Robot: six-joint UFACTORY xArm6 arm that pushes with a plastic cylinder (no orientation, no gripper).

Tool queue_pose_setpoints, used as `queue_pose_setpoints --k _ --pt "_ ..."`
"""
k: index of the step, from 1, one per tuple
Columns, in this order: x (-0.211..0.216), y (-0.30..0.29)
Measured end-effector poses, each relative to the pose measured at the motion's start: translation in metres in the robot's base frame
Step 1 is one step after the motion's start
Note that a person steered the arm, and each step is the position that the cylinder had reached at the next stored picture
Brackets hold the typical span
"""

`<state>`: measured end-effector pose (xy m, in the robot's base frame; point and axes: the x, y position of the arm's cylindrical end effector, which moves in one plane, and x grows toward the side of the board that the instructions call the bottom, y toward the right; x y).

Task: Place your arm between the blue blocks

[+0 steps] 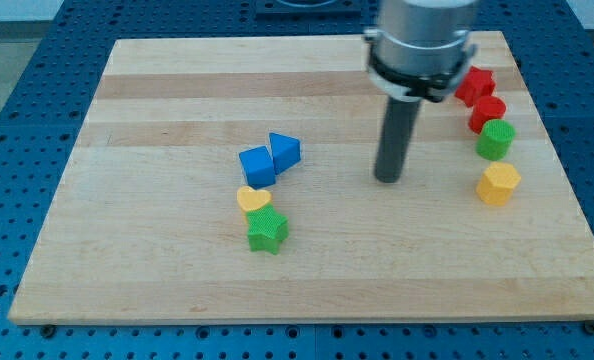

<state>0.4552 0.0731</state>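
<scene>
My rod stands upright, my tip [388, 179] on the worktop [157, 270], well right of the touching blue cube [257, 165] and blue wedge [285, 150]; no gripping tool fitted.

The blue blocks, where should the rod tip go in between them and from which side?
Aim my tip at the seam where the blue cube meets the blue triangular block. They look touching, so wedge in from the view's top.

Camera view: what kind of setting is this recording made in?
Probably a robotics lab bench. A wooden board lies on a blue perforated table, small coloured blocks such as the blue cube sit on it, and my tip rests to their right.
</scene>
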Motion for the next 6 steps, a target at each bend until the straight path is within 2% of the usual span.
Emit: queue_pose_setpoints --k 2,3,4,6 --pt "-0.082 -0.059" --pt "-0.09 -0.109" --pt "-0.071 -0.162" --pt "-0.07 -0.167"
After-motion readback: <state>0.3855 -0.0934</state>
